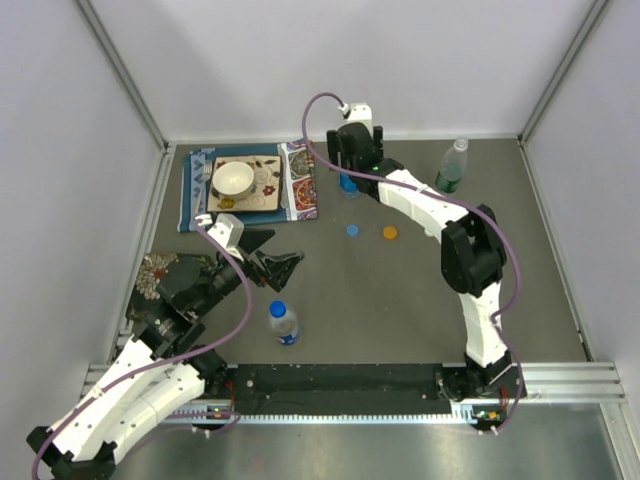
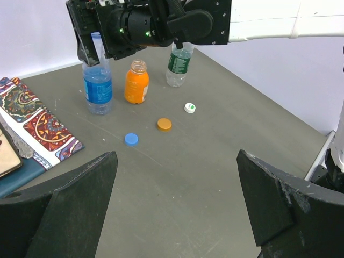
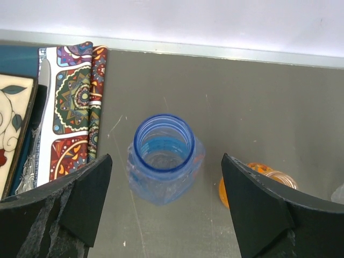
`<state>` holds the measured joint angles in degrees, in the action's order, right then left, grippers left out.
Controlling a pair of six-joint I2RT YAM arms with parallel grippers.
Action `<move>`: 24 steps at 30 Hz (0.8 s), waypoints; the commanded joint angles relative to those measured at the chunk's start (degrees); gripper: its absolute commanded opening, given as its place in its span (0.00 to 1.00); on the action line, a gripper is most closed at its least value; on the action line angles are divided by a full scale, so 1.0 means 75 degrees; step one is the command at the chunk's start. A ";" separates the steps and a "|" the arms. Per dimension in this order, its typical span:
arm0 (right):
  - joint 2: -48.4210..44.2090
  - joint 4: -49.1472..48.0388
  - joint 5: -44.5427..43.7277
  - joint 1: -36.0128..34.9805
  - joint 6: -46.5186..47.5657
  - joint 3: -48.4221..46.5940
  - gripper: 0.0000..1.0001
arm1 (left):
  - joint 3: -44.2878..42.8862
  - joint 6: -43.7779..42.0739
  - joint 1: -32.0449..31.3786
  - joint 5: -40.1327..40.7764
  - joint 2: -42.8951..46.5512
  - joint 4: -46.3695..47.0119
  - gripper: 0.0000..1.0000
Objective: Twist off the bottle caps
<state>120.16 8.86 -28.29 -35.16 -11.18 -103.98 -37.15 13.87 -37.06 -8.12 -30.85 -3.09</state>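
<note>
1. Left gripper [image 2: 176, 157]: two dark wedge-shaped fingers fill the foreground of the left wrist view, spread wide and grasping nothing.
2. Clear plastic bottle with blue label and blue screw cap [image 1: 283, 322]: stands upright near the arm bases, just right of the left arm. It is judged the only bottle left to open.
3. Loose caps: a small round blue plastic cap [image 2: 131, 139], an orange plastic cap [image 2: 164, 124] and a white plastic cap [image 2: 190, 107] lie apart on the grey table [image 1: 400, 310]. They sit in front of the short orange bottle [image 2: 136, 81] and the clear greenish bottle [image 2: 179, 64] (its neck is hidden behind the right arm).
4. Technique, as a judgement: the right claw should rise straight off the open neck before travelling, lest it tip that bottle. For the capped bottle, one claw should clamp the body low and firmly. The other should close squarely on the cap, in line with the neck, then twist. A weak hold would let the thin bottle spin or buckle.
5. Right gripper [image 3: 165, 160]: released and empty, jaws apart either side of the uncapped second blue-labelled clear bottle [image 3: 141, 177], hovering above it.
6. Pose: the right arm reaches far across the table, wrist tilted well over. The left arm is held high and folded at the near left, claw aimed toward the far bottles.
</note>
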 commanded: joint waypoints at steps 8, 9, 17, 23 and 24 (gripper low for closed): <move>-0.1454 0.0352 0.0268 -0.0257 0.0096 -0.1064 0.93 | -0.0074 0.0096 0.0008 -0.0066 0.0094 0.0307 0.98; -0.1548 0.0377 0.0280 -0.0281 0.0119 -0.1135 0.93 | -0.0086 0.0096 0.0008 -0.0077 0.0094 0.0319 0.98; -0.3760 0.0471 0.0430 -0.0795 -0.0465 0.0548 0.92 | -0.0390 0.0015 0.0008 0.0483 0.0246 -0.0009 0.98; -0.6643 -0.0339 0.2760 -0.1627 -0.0631 0.3971 0.90 | -0.1477 0.0003 0.0019 0.4470 -0.0208 -0.1554 0.99; -0.7052 -0.0164 0.2846 -0.2104 -0.0433 0.4334 0.90 | -0.1655 -0.0032 0.0042 0.4817 -0.0362 -0.1812 0.99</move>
<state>75.11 8.54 -18.39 -44.12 -14.83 -80.82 -42.30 13.82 -37.12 6.50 -30.35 -10.22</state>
